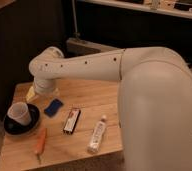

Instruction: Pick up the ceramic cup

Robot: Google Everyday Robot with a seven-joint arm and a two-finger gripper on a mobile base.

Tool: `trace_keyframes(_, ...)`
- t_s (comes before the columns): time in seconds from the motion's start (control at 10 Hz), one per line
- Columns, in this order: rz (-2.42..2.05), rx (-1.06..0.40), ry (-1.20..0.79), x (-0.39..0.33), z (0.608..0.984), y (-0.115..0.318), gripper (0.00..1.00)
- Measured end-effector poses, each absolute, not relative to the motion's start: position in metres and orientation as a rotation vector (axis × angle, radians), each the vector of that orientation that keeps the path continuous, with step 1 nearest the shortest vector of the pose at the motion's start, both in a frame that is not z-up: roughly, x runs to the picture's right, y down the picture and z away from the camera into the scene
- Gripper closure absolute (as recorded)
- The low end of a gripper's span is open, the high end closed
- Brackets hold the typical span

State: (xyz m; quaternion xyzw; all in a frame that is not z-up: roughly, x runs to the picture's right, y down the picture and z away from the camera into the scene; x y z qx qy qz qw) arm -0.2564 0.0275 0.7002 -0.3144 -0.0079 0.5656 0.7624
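The ceramic cup [20, 114] is small and white, wider at its rim. It rests tilted in a round black shallow dish [21, 120] at the left edge of the wooden table [89, 95]. My white arm reaches from the right across the table. The gripper [43, 91] hangs below the wrist at the table's back left, above and to the right of the cup, apart from it. Its yellowish fingers show below the wrist.
A blue sponge [53, 107] lies right of the dish. A dark flat packet [72, 121], a white bottle [97, 134] on its side and an orange carrot [40, 143] lie toward the front. The arm's bulk covers the table's right side.
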Motion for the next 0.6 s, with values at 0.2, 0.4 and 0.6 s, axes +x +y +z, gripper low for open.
trace_keyframes(0.2,1.230,-0.686,-0.015,-0.2569,0.7011,0.0288,0.20)
trace_keyframes(0.4,1.230,-0.687,-0.016,-0.2572,0.7009,0.0288,0.20)
trace_keyframes(0.6,1.230,-0.687,-0.015,-0.2569,0.7009,0.0287,0.20)
